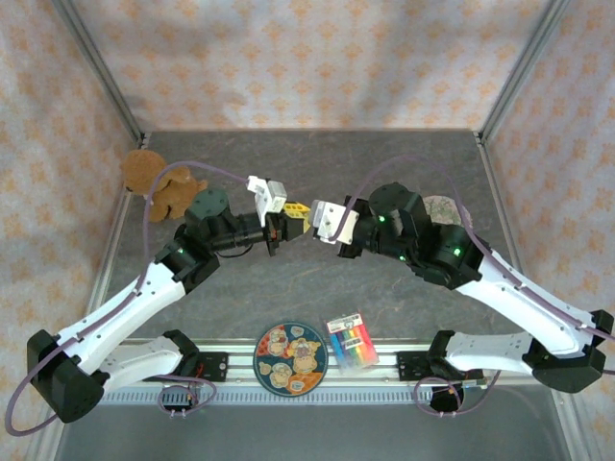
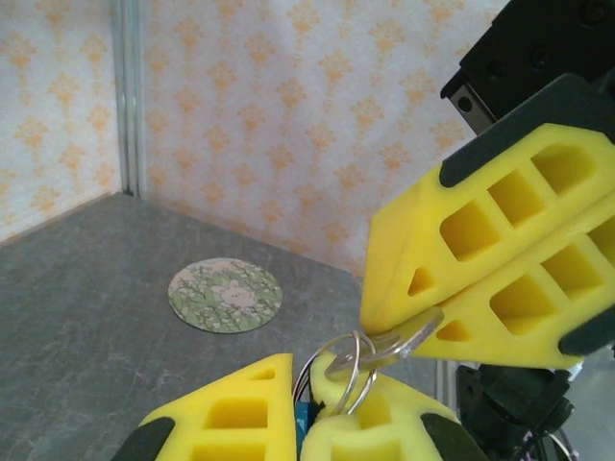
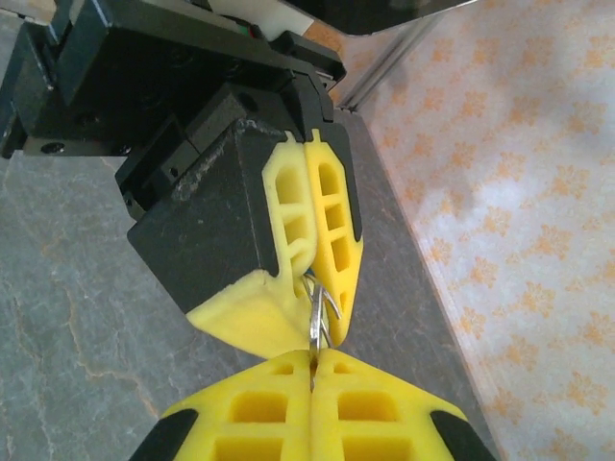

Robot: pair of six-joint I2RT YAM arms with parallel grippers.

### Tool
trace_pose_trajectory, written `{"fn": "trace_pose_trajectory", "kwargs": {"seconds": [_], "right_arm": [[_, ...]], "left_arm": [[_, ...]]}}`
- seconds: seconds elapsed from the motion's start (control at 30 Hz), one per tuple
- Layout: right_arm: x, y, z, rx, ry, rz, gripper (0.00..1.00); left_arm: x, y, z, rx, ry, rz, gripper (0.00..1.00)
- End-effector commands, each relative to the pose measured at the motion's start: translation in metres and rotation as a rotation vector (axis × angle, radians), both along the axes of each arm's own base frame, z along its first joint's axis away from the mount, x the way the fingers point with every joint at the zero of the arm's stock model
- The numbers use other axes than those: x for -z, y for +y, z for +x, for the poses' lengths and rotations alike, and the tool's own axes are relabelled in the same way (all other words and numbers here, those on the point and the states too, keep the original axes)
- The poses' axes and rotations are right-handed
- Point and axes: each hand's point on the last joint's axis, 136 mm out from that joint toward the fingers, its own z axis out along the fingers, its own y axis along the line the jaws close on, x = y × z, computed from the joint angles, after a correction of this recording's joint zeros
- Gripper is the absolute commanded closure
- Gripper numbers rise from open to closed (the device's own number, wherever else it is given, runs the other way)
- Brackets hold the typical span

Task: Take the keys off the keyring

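I am holding the keyring (image 2: 352,363) tight in the shut left gripper (image 2: 306,376) and pinching the little silver key (image 2: 415,336) in the shut right gripper (image 3: 314,357), both up in the air over the middle of the tabletop (image 1: 317,288). The key is not off yet, because the ring is passing through its round head, so I think the sliding-off part is all left to do. The yellow pads are hiding most of the key, so I cannot tell how many keys are hanging there or whether the ring is opening.
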Motion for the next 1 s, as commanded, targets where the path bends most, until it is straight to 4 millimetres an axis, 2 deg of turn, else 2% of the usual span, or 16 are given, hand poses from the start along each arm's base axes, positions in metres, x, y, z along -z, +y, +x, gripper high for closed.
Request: {"fn": "trace_pose_trajectory", "kwargs": {"seconds": [0.0, 0.27, 0.5, 0.6, 0.77, 0.97], "right_arm": [[0.067, 0.038, -0.045, -0.174, 0.185, -0.129, 1.0], [0.067, 0.064, -0.017, 0.016, 0.172, -0.05, 1.0], [0.071, 0.09, -0.015, 0.066, 0.17, 0.029, 1.0], [0.068, 0.095, -0.007, 0.114, 0.175, 0.083, 1.0], [0.061, 0.099, 0.003, 0.157, 0.148, 0.168, 1.0], [0.053, 0.09, 0.013, 0.213, 0.125, 0.198, 1.0]], "left_arm": [[-0.081, 0.01, -0.001, -0.072, -0.237, -0.162, 1.0], [-0.07, 0.005, -0.005, -0.085, -0.243, -0.122, 1.0], [-0.057, 0.003, -0.004, -0.108, -0.23, -0.115, 1.0], [-0.052, 0.002, -0.005, -0.111, -0.222, -0.115, 1.0], [-0.041, 0.007, -0.003, -0.15, -0.205, -0.134, 0.82], [-0.03, 0.015, -0.004, -0.182, -0.184, -0.126, 0.61]]}}
